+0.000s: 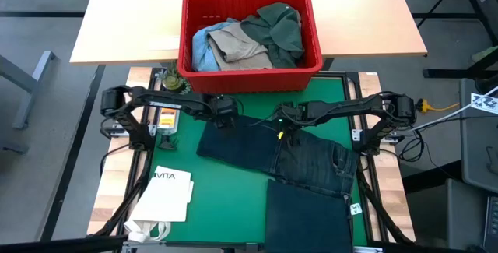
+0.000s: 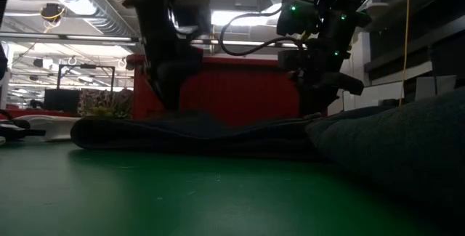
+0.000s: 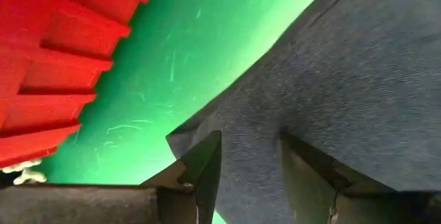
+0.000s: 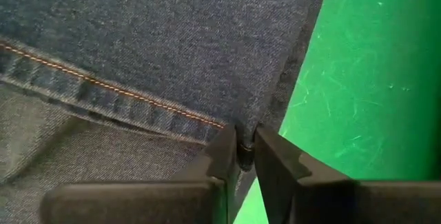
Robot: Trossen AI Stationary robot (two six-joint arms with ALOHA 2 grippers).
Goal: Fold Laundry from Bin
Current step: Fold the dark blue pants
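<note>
Green mat (image 1: 233, 183) bears a white bag (image 1: 170, 193) printed "VITA". Dark trousers (image 1: 264, 152) lie slanting left-to-right; left gripper (image 1: 226, 119) is open over them and right gripper (image 1: 286, 123) pinches their far edge.

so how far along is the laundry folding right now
Done: a dark folded garment lies at the mat's near edge. In hand: dark jeans spread on the mat, right gripper pinching their edge, left gripper over the other end. Left: green, tan and light blue garments in the red bin.
</note>
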